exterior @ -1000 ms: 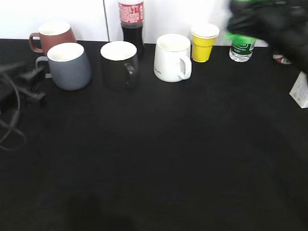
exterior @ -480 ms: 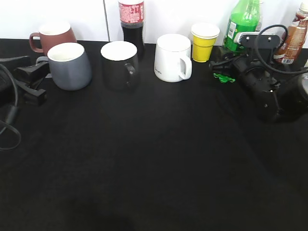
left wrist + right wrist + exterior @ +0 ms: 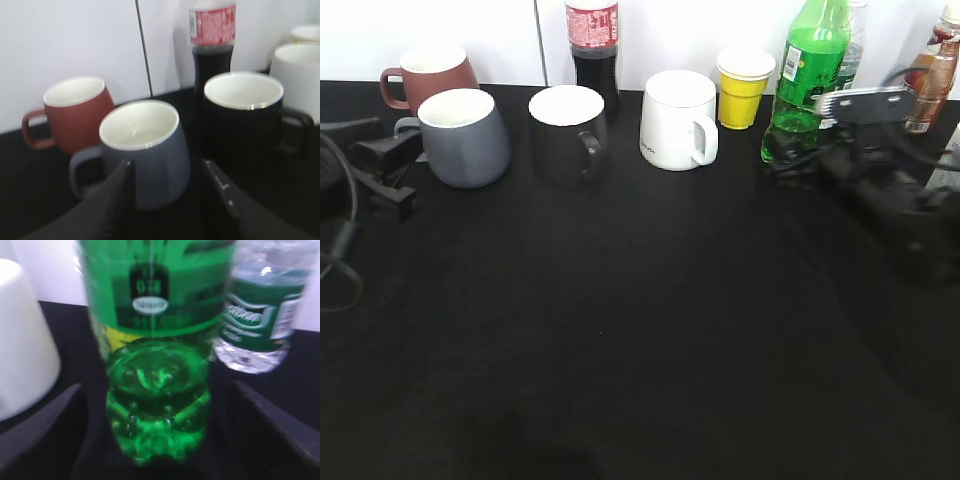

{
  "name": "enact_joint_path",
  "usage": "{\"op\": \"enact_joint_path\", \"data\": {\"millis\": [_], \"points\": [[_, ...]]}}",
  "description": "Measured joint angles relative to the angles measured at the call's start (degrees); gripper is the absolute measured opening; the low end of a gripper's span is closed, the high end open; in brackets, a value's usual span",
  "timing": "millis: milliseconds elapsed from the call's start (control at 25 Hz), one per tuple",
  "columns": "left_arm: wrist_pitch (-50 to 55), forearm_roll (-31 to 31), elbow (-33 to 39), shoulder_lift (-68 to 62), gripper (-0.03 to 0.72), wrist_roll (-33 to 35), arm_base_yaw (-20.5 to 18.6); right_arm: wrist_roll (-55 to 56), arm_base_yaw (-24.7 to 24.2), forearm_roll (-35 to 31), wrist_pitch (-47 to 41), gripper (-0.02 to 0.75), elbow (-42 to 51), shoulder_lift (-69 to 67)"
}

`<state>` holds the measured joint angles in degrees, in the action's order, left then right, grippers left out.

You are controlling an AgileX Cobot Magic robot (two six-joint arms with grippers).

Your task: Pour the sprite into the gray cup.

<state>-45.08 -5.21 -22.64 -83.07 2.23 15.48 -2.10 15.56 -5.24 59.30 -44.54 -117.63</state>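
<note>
though blurred, bright-green sprite [image 3: 157, 365] upright

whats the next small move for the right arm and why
Probably draw the right gripper back from the sprite: the bottle stands upright between the spread fingers, apparently already released, and the gray cup sits far across the table.

Black table [image 3: 620, 350]; mugs [image 3: 678, 118], bottles [image 3: 594, 45]

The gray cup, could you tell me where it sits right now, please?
In the exterior view the gray cup stands at the back left of the table, just in front of the reddish-brown mug and left of the black mug.
</note>
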Motion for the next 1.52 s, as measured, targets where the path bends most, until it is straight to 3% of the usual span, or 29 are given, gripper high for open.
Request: {"op": "enact_joint_path", "data": {"millis": [40,120,320,400,480,600,720,960,1120,1520], "points": [[5.32,0.0,-0.95,1.77,0.321,0.0,0.0,-0.25,0.0,0.0,-3.54,0.669,1.23,3.44],[20.42,0.0,-5.56,6.95,0.323,0.0,0.05,-0.3,0.0,0.5,-20.6,0.666,1.22,13.09],[79.17,6.56,-20.28,15.62,0.347,-0.12,1.06,1.66,0.0,0.41,-85.41,0.617,-6.76,31.77],[96.06,7.13,-21.65,17.93,0.435,-0.19,1.06,3.12,0.0,0.29,-101.68,0.608,-7.37,38.26],[106.56,8.05,-21.65,22.52,0.501,-0.19,1.06,3.8,0.0,0.29,-110.61,0.594,-7.37,46.68],[109.33,10.68,-21.65,35.5,0.511,-0.23,1.06,4.69,0.0,0.41,-116.19,0.577,-7.38,63.51],[109.02,11.05,-19.61,51.39,0.511,-0.23,1.23,5.57,0.0,2.19,-116.4,0.577,-4.8,80.97],[111.47,10.63,-9.45,69.84,0.512,-0.23,1.23,6.3,0.0,3.79,-121.57,0.575,13.15,109.19],[106.26,8.71,-7.16,70.18,0.512,-0.23,1.23,6.3,0.0,4.55,-119.58,0.575,15.6,112.05],[105.92,8.71,-7.16,70.18,0.509,-0.23,1.23,6.67,0.0,5.24,-119.08,0.575,15.6,111.94]]}}
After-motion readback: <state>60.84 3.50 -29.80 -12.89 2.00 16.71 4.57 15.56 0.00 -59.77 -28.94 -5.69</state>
